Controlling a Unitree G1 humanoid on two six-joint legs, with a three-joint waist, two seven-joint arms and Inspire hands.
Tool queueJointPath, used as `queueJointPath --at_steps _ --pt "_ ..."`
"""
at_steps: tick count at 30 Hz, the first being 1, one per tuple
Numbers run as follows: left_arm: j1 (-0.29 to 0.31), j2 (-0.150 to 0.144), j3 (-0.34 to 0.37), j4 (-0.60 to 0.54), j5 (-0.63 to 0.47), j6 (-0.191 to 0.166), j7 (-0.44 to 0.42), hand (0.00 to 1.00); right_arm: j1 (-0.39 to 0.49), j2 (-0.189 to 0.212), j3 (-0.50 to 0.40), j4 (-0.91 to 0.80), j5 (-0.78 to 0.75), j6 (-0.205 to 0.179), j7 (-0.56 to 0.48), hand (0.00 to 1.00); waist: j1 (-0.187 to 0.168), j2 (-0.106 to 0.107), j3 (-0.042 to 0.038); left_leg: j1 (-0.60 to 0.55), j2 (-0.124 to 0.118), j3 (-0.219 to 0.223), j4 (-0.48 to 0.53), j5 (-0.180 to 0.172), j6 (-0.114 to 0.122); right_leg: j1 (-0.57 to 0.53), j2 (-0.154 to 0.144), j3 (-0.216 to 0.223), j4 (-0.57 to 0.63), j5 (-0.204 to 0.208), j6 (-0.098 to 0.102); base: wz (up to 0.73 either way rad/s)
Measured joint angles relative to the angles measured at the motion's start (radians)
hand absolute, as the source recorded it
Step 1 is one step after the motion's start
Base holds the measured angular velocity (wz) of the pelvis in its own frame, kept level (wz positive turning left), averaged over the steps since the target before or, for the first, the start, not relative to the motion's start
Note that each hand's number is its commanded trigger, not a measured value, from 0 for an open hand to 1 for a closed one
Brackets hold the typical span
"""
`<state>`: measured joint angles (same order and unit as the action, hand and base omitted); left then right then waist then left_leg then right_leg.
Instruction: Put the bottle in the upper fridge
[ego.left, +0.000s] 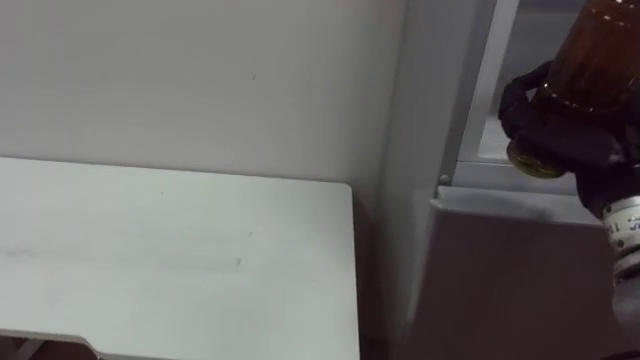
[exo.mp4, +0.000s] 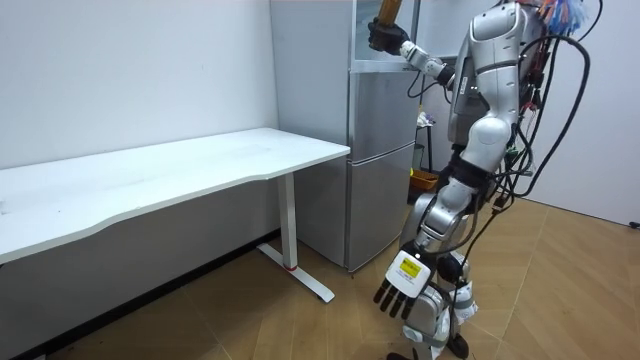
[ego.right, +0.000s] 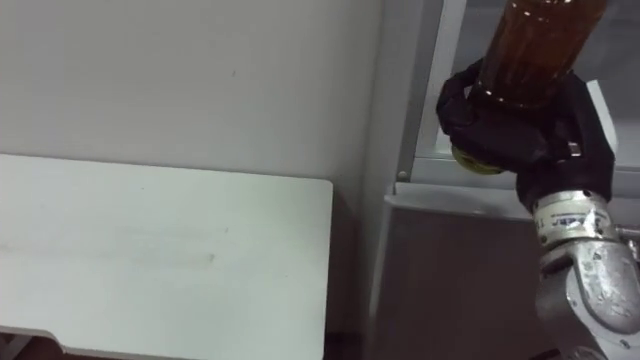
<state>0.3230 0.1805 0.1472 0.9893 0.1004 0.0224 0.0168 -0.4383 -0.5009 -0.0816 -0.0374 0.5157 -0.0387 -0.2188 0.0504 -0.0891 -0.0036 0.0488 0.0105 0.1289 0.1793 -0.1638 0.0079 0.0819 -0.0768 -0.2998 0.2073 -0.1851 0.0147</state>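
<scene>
Robot lifts bottle to the upper fridge

Standing at the grey fridge (exo.mp4: 380, 160) beside the white table (ego.left: 150, 260), the robot has its right hand (ego.right: 510, 130) raised, fingers curled tight round the base of the brown bottle (ego.right: 540, 40). The bottle is tilted, level with the upper compartment (ego.left: 497, 110) and above the lower door's top edge. The left hand (exo.mp4: 405, 290) hangs low by the legs, fingers loosely straight. The carrying step looks nearly done, and what remains is placing. That likely calls for moving the bottle forward onto a shelf and setting it down before letting go. The bottle's top is cut off in both eye views. No shelf can be made out, and I cannot tell whether the upper door is fully open.
</scene>
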Motion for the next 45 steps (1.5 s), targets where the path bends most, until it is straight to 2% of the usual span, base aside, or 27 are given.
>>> queueJointPath --at_steps 2,4,6,11,15,19,21,23,28,34,38,45 --pt "0.0 0.001 0.0 0.001 0.0 0.0 0.001 0.0 0.0 -0.014 -0.009 0.0 0.019 0.013 0.001 1.0 -0.006 -0.008 0.0034 0.001 0.0 0.002 0.0 -0.001 0.0 0.0 0.0 0.001 0.0 0.0 0.0 -0.02" --pt "0.0 0.002 0.0 0.007 0.001 0.001 0.0 0.0 0.0 -0.016 -0.018 0.002 0.052 0.022 0.0 1.0 -0.014 -0.018 0.0034 0.003 0.004 0.004 0.001 -0.003 -0.002 0.0 0.003 0.001 0.0 0.001 -0.001 -0.04" --pt "0.0 0.002 0.003 0.01 0.002 0.002 -0.002 0.0 0.0 -0.017 -0.019 0.004 0.086 0.027 -0.001 1.0 -0.014 -0.02 0.003 0.007 0.011 0.005 0.001 -0.005 -0.004 0.002 0.005 0.002 -0.002 0.002 -0.003 -0.07" --pt "0.0 0.003 0.022 0.011 0.002 0.004 -0.009 0.0 0.0 -0.017 -0.02 0.013 0.111 0.05 0.001 1.0 -0.016 -0.022 0.0029 0.01 0.013 0.009 0.004 -0.007 -0.008 0.003 0.01 0.004 -0.002 0.003 -0.005 -0.02" --pt "0.004 0.001 0.046 0.012 0.001 0.018 -0.011 0.0 0.0 -0.02 -0.034 0.033 0.112 0.085 -0.001 1.0 -0.015 -0.025 0.001 0.014 0.013 0.009 0.006 -0.009 -0.009 0.001 0.011 0.014 -0.001 0.003 -0.005 0.0" --pt "0.013 0.001 0.049 0.012 0.014 0.024 -0.012 0.0 -0.003 -0.021 -0.066 0.062 0.127 0.097 0.002 1.0 -0.014 -0.029 -0.0014 0.014 0.015 0.017 0.017 -0.017 -0.007 0.004 0.013 0.022 -0.002 0.003 -0.005 -0.06" --pt "0.025 0.001 0.055 0.011 0.011 0.026 -0.006 0.0 -0.003 -0.022 -0.083 0.075 0.162 0.106 -0.016 1.0 -0.018 -0.034 -0.0054 0.015 0.015 0.021 0.018 -0.019 -0.007 0.006 0.013 0.024 -0.001 0.003 -0.005 -0.05" --pt "0.027 0.001 0.058 0.011 0.011 0.04 -0.002 0.0 -0.003 -0.022 -0.099 0.082 0.187 0.106 -0.024 1.0 -0.02 -0.035 -0.0062 0.015 0.016 0.022 0.018 -0.019 -0.007 0.008 0.013 0.024 0.0 0.003 -0.005 -0.02" --pt "0.032 0.003 0.067 0.009 0.012 0.046 0.015 0.0 -0.004 -0.077 -0.099 0.147 0.224 0.108 -0.033 1.0 -0.021 -0.04 -0.0046 0.016 0.017 0.02 0.02 -0.019 -0.007 0.008 0.013 0.022 -0.001 0.003 -0.006 0.0" --pt "0.045 0.011 0.086 -0.001 0.024 0.065 0.011 0.0 -0.013 -0.095 -0.099 0.196 0.228 0.148 -0.058 1.0 -0.02 -0.047 -0.0038 0.012 0.017 0.021 0.02 -0.021 -0.009 0.003 0.015 0.023 -0.005 0.003 -0.006 0.0" --pt "0.061 0.022 0.088 -0.028 0.024 0.065 0.011 0.0 -0.014 -0.106 -0.099 0.219 0.23 0.151 -0.067 1.0 -0.018 -0.048 -0.0045 0.01 0.017 0.021 0.019 -0.021 -0.009 0.003 0.016 0.023 -0.006 0.003 -0.006 0.0" --pt "0.075 0.029 0.095 -0.022 0.029 0.065 0.014 0.0 -0.015 -0.162 -0.098 0.222 0.219 0.169 -0.098 1.0 -0.011 -0.051 -0.0032 0.011 0.018 0.023 0.015 -0.021 -0.009 0.004 0.018 0.024 -0.003 0.003 -0.006 0.0"
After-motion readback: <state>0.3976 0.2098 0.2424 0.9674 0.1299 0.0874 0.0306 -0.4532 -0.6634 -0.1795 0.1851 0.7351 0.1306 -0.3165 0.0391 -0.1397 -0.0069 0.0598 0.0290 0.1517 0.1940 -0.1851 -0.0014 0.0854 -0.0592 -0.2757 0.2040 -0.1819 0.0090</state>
